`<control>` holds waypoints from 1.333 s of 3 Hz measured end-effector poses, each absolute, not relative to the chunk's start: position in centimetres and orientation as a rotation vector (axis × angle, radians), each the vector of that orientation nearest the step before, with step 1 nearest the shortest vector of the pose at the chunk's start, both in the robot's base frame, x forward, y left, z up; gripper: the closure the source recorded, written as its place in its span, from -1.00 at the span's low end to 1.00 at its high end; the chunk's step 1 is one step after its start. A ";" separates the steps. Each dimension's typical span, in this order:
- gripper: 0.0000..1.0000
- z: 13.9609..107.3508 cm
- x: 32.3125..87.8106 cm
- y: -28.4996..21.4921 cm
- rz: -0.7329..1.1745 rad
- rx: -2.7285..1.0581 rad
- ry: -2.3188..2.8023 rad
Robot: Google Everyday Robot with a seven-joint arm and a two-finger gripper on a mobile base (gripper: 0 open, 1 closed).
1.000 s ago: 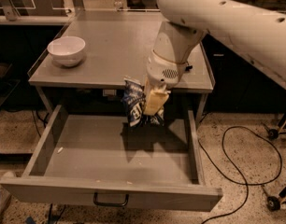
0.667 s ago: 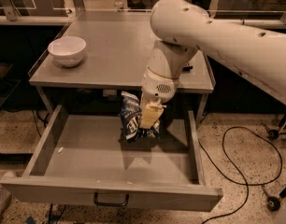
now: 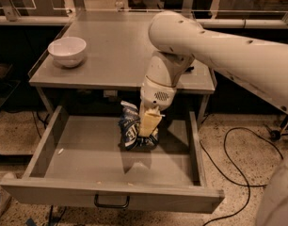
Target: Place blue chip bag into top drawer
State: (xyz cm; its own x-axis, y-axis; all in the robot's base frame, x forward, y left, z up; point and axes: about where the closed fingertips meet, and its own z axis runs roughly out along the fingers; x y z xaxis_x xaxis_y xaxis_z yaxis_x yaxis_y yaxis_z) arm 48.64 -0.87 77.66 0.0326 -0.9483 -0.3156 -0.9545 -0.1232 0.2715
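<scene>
Bag (image 3: 132, 129), centre of frame: upright inside the open drawer (image 3: 83, 161), toward its back, base still well above the floor. Hand (image 3: 148, 127) comes from above, closed on the bag's right side. To release well, lower until the bag rests, open wide, and withdraw clear of the counter (image 3: 116, 55) edge overhead. Bowl (image 3: 67, 51), upper left, is well apart.

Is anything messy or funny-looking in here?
A little. The blue chip bag looks scrunched, pinched upright by the gripper inside the open top drawer. A few pale specks lie on the drawer floor.
</scene>
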 end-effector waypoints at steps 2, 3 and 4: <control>1.00 71.6 46.4 -0.4 0.698 -2.126 2.253; 1.00 69.4 46.0 -0.9 0.666 -2.023 2.369; 1.00 67.6 45.9 -1.4 0.644 -1.946 2.448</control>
